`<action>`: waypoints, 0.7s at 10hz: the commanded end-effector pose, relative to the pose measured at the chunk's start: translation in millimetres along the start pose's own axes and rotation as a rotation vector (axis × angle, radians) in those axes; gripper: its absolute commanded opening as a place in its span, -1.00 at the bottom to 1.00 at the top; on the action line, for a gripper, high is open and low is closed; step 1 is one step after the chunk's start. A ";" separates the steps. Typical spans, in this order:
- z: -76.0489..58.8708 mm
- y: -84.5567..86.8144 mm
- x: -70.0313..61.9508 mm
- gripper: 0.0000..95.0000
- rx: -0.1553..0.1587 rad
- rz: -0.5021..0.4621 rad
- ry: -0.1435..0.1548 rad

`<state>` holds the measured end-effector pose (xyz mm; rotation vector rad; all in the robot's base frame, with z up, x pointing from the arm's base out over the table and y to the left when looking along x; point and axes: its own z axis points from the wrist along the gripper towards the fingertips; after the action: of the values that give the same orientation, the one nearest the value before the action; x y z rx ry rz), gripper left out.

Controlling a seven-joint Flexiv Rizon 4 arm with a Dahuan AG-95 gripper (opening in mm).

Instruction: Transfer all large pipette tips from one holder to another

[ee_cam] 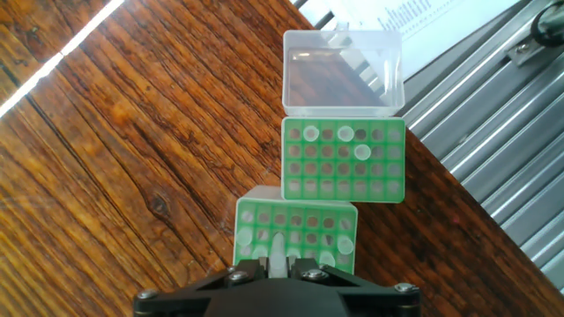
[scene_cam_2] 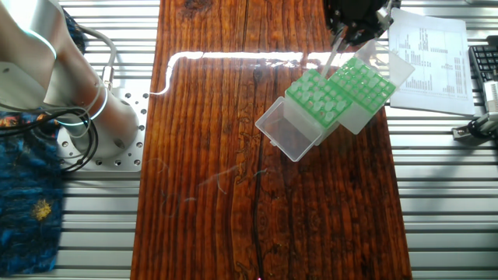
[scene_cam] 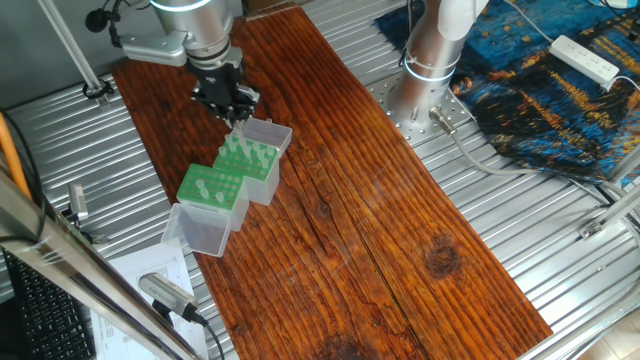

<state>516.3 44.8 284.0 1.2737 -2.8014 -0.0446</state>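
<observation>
Pipette tips (ee_cam: 345, 134) are what I am tracking, and one of them (ee_cam: 278, 251) sits pinched between my gripper's (ee_cam: 279, 264) fingers, a pale cone showing just ahead of the dark finger ends in the hand view. In the other fixed view that held tip (scene_cam_2: 333, 56) hangs as a thin pale sliver below the gripper (scene_cam_2: 348, 29), slanting down toward the racks. I cannot tell whether its point touches anything.

Directly under my fingers is the nearer green rack (ee_cam: 295, 227), with several pale tips standing in its holes along the near rows. Just beyond it, touching or nearly so, lies the second green rack (ee_cam: 343, 160), which carries three tips near its far edge while its other holes look dark. Its clear hinged lid (ee_cam: 342, 72) lies open flat past it.

From one fixed view I see both racks (scene_cam: 248, 158) (scene_cam: 212, 187) side by side on the wooden board (scene_cam: 400, 230), each with a clear lid (scene_cam: 264, 133) (scene_cam: 197, 230) folded out to opposite ends. The board rests on a ribbed metal table (scene_cam: 560, 250). A printed sheet of paper (scene_cam_2: 430, 54) lies on the metal beside the racks, and the arm's base (scene_cam: 425, 75) stands beyond the board.
</observation>
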 end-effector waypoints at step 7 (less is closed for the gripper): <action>5.1 -5.0 0.2 -0.60 -0.001 -0.020 0.001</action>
<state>519.7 41.4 278.4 1.3037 -2.7867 -0.0459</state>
